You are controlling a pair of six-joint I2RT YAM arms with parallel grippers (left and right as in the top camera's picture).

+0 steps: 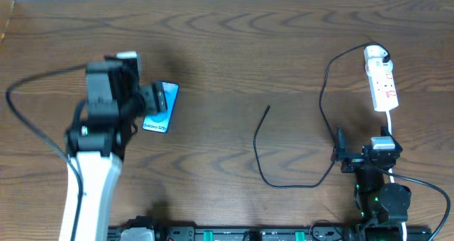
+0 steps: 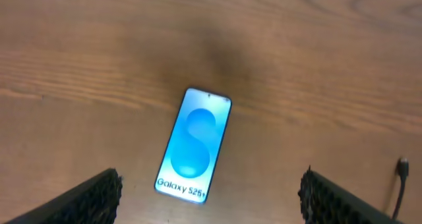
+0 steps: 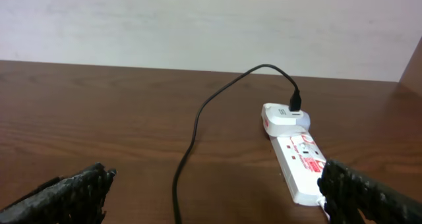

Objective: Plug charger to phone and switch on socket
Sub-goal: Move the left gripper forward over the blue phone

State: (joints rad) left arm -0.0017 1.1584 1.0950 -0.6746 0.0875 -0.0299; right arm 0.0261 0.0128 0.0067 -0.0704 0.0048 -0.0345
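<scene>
My left gripper [image 2: 211,182] is open and holds nothing; it hangs over the phone [image 2: 194,145], which lies flat and face up on the table [image 1: 227,49], in the left middle of the overhead view. My right gripper [image 3: 217,188] is also wide open and empty, at the lower right of that view, facing the socket [image 3: 302,163]. I judge the phone to be stiff, thin and smooth, so it can slip or slide on the wood. I would take it by its two long edges, not by the glass, or only hold it steady. It has a light blue screen with a darker blue S shape and dark "Galaxy S25+" letters at the lower end. The charger [image 1: 256,143] is a thin black cable, light and limp. It will bend if I hold it far from the end, so the best place is just behind the small plug tip [image 1: 267,109], which lies near the centre of the overhead view, well apart from the phone. The cable curves to a white adapter [image 3: 280,116] at the upper right, which seems to sit in the far end of the socket. The socket is a narrow white strip with red marks. It looks light and may shift when its switch is pressed.
</scene>
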